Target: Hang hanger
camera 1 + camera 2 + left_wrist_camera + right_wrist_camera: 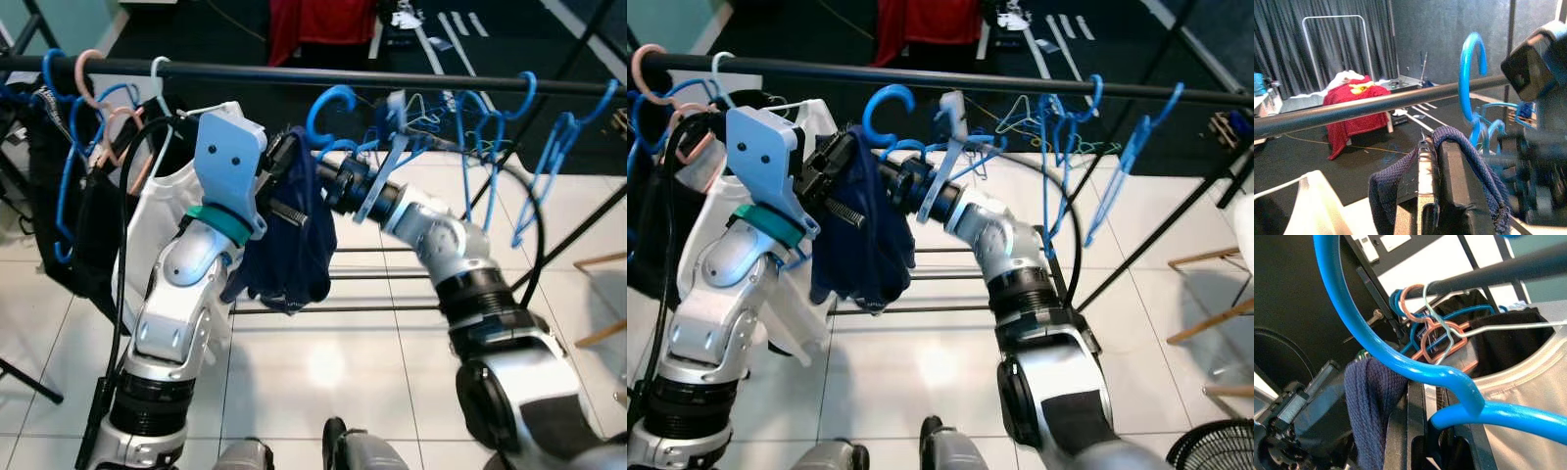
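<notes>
An empty blue hanger (pixel 329 110) is held up just below the black rail (pixel 294 73). Its hook (pixel 888 102) opens beside the rail and does not sit over it. My left gripper (pixel 282 186) is shut on a navy garment, and the navy cloth (pixel 1476 166) drapes over its fingers (pixel 1426 186). My right gripper (pixel 328 181) reaches in from the right and is shut on the hanger's neck (pixel 1449 382), just under the hook.
Several blue hangers (pixel 470 127) hang on the rail to the right. At the left end hang pink and blue hangers (pixel 90 98), a white garment (pixel 162 211) and a black one (pixel 54 196). The rack's lower bars (pixel 392 279) run behind. A red cloth (pixel 323 24) lies beyond.
</notes>
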Tool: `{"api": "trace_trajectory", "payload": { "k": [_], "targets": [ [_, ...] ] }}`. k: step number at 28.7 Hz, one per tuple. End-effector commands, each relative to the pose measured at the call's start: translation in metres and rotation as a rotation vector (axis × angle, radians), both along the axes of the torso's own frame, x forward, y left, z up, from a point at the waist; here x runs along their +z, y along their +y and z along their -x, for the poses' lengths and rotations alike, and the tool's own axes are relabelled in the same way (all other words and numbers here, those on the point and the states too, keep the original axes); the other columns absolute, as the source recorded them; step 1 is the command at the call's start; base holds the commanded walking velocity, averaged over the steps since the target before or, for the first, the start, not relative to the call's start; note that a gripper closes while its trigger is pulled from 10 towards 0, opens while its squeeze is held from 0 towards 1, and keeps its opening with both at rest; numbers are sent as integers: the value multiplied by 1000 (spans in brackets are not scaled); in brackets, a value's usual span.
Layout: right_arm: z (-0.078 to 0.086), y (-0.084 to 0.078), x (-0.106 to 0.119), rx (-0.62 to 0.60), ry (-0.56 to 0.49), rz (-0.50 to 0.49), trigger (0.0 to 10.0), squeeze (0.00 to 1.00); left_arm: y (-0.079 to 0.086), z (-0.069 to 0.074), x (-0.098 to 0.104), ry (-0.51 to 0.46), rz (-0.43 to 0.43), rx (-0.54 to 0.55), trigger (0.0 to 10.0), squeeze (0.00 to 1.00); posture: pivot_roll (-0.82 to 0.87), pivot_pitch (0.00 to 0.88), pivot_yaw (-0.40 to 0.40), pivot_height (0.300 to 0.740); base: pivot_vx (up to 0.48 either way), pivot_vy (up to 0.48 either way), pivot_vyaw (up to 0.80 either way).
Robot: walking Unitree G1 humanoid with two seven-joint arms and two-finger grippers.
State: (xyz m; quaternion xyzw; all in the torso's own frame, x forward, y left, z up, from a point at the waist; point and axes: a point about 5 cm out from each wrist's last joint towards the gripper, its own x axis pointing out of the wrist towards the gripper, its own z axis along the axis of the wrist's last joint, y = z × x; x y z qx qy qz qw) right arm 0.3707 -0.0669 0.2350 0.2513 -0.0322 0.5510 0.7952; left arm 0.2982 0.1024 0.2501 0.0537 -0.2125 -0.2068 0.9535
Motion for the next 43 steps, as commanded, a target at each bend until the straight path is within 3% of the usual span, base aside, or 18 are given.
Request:
{"api": "trace_trajectory", "payload": {
  "k": [1, 9, 10, 11, 12, 13, 14, 16, 18, 23, 26, 35, 37, 38, 39, 43],
  "targets": [
    [-5, -5, 0, -11, 39, -40, 10000, 0, 1, 1, -5, 26, -2, 4, 10000, 0, 126, 96, 5, 740, 0, 0, 0],
    [-16, -17, 11, -112, 44, -50, 10000, 0, 2, 3, -5, 28, 1, 13, 10000, 0, 133, 103, 8, 740, 0, 0, 0],
    [-21, -28, 16, -153, 61, -80, 10000, 0, 3, 3, -4, 29, 0, 13, 10000, 0, 135, 110, 11, 740, 0, 0, 0],
    [-21, -28, 16, -153, 61, -80, 10000, 0, 3, 3, -4, 29, 0, 13, 10000, 0, 135, 110, 11, 740, 0, 0, 0],
    [-26, -43, 20, -208, 83, -121, 10000, 0, 3, 4, -4, 29, -1, 13, 10000, 0, 137, 113, 12, 740, 0, 0, 0],
    [-26, -43, 20, -208, 83, -121, 10000, 0, 3, 4, -4, 29, -1, 13, 10000, 0, 137, 113, 12, 740, 0, 0, 0],
    [-29, -59, 25, -252, 96, -165, 10000, 0, 4, 4, -3, 29, -3, 14, 10000, 0, 141, 116, 15, 740, 0, 0, 0],
    [-29, -59, 25, -252, 96, -165, 10000, 0, 4, 4, -3, 29, -3, 14, 10000, 0, 141, 116, 15, 740, 0, 0, 0],
    [-34, -87, 35, -331, 115, -241, 10000, 0, 6, 5, -3, 36, -7, 16, 10000, 0, 141, 118, 20, 740, 0, 0, 0],
    [-35, -94, 38, -351, 121, -261, 10000, 0, 6, 6, -4, 39, -8, 15, 10000, 0, 141, 118, 20, 740, 0, 0, 0],
    [-37, -102, 40, -391, 167, -325, 10000, 0, 8, 6, -3, 41, -15, 13, 10000, 0, 157, 125, 29, 740, 0, 0, 0],
    [-41, -95, 39, -414, 220, -343, 10000, 0, 12, 7, -4, 46, -35, 17, 10000, 0, 179, 128, 26, 740, 0, 0, 0],
    [-43, -74, 34, -380, 239, -215, 10000, 0, 15, 9, -5, 48, -43, 31, 10000, 0, 190, 134, 0, 740, 0, 0, 0],
    [-43, -74, 34, -380, 239, -215, 10000, 0, 15, 9, -5, 48, -43, 31, 10000, 0, 190, 134, 0, 740, 0, 0, 0],
    [-42, -65, 32, -349, 228, -145, 10000, 0, 15, 10, -5, 49, -43, 38, 10000, 0, 194, 136, -9, 740, 0, 0, 0],
    [-41, -50, 31, -286, 198, -34, 10000, 0, 17, 12, -6, 50, -40, 52, 10000, 0, 202, 140, -22, 740, 0, 0, 0]
  ]
}}
